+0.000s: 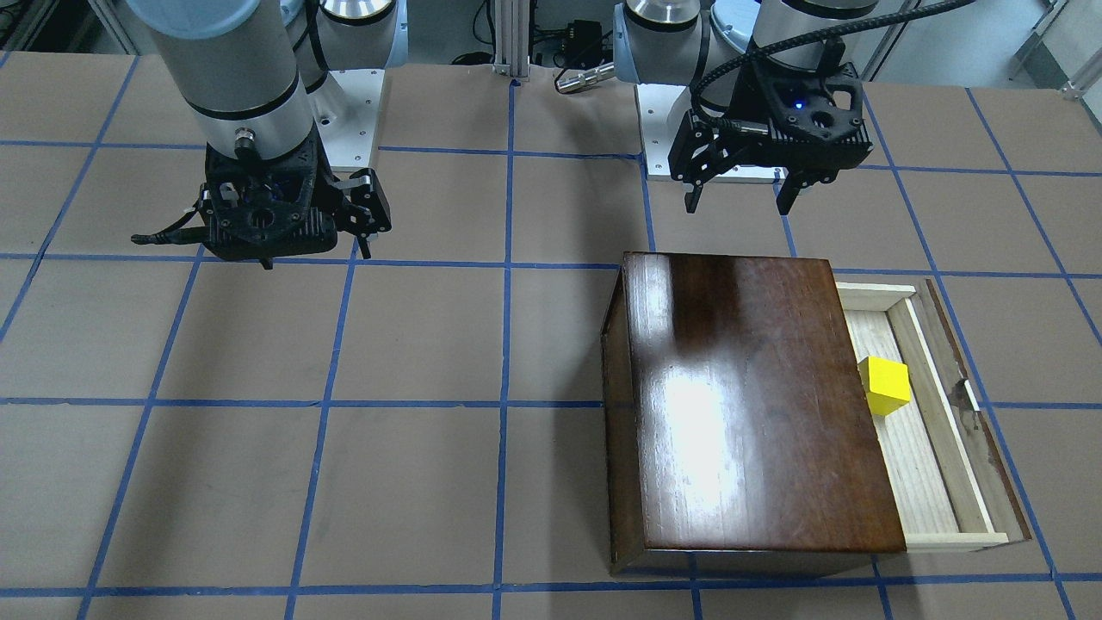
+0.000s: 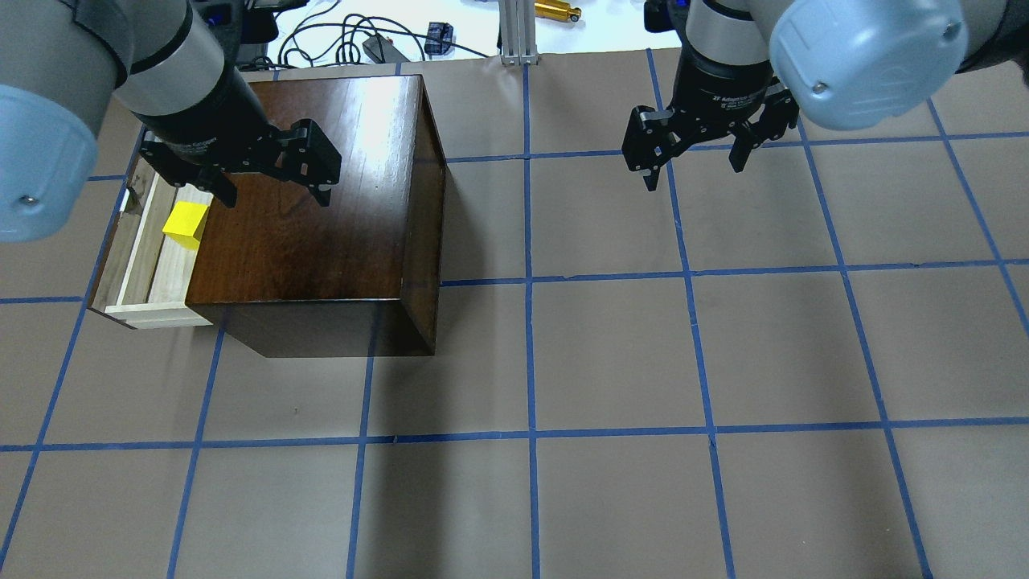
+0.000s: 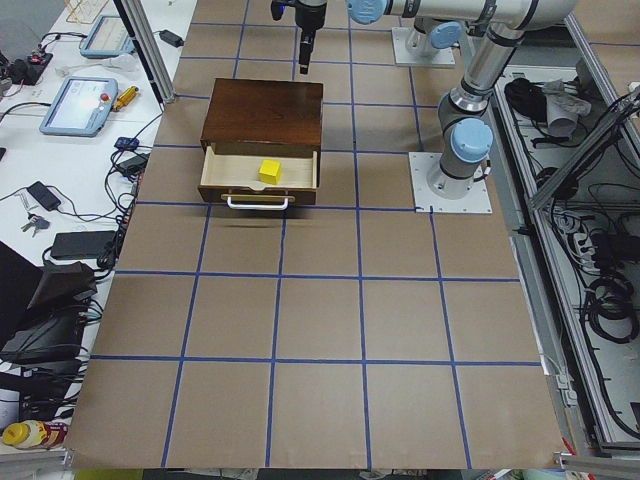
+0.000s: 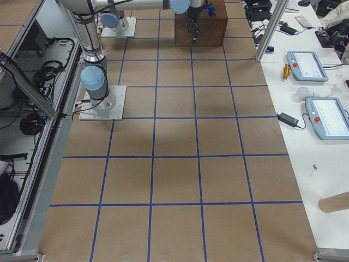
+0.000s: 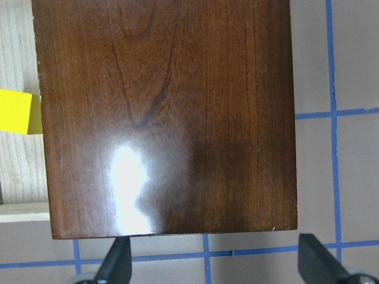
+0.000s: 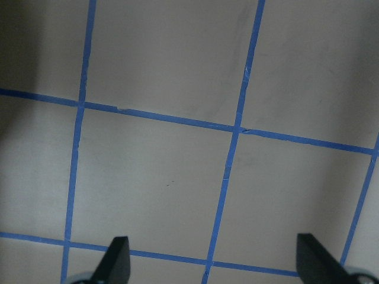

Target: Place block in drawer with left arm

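The yellow block (image 1: 885,385) sits on the floor of the open drawer (image 1: 914,465), close to the dark-brown box (image 1: 749,396). It also shows in the overhead view (image 2: 186,223), from the left side (image 3: 268,171) and at the left wrist view's left edge (image 5: 15,111). My left gripper (image 2: 275,197) is open and empty above the box top (image 2: 321,225), beside the drawer (image 2: 149,269). In the left wrist view its fingers (image 5: 115,265) stand wide apart over the box's edge. My right gripper (image 2: 693,173) is open and empty over bare table, far from the box.
The drawer's dark front panel with its handle (image 3: 258,201) faces away from the box. Blue tape lines grid the brown table (image 2: 611,354). Cables and small devices (image 2: 378,44) lie beyond the table's far edge. Tablets (image 3: 78,105) lie on a side bench.
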`<control>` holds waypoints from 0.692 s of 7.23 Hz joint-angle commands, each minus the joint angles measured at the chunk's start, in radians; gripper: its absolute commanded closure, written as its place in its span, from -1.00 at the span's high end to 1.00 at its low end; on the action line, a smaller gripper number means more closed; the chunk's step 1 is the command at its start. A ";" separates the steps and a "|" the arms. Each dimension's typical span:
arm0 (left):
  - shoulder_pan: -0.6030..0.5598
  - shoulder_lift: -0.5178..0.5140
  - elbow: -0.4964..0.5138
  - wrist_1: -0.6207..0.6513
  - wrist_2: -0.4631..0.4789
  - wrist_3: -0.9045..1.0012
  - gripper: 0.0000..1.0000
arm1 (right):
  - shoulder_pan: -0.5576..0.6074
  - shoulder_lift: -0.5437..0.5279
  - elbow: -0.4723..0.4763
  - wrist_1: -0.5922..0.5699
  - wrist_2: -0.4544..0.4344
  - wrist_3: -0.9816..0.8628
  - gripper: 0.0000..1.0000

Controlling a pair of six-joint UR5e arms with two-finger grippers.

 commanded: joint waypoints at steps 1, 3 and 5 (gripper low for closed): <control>-0.002 -0.004 0.005 0.000 -0.002 -0.011 1.00 | 0.000 0.000 0.000 0.000 0.000 0.000 1.00; -0.001 -0.004 0.005 -0.002 -0.002 -0.005 1.00 | 0.000 0.000 0.000 0.000 0.000 -0.001 1.00; 0.001 -0.001 0.005 -0.003 -0.002 -0.001 1.00 | 0.000 0.000 0.000 0.000 0.000 0.000 1.00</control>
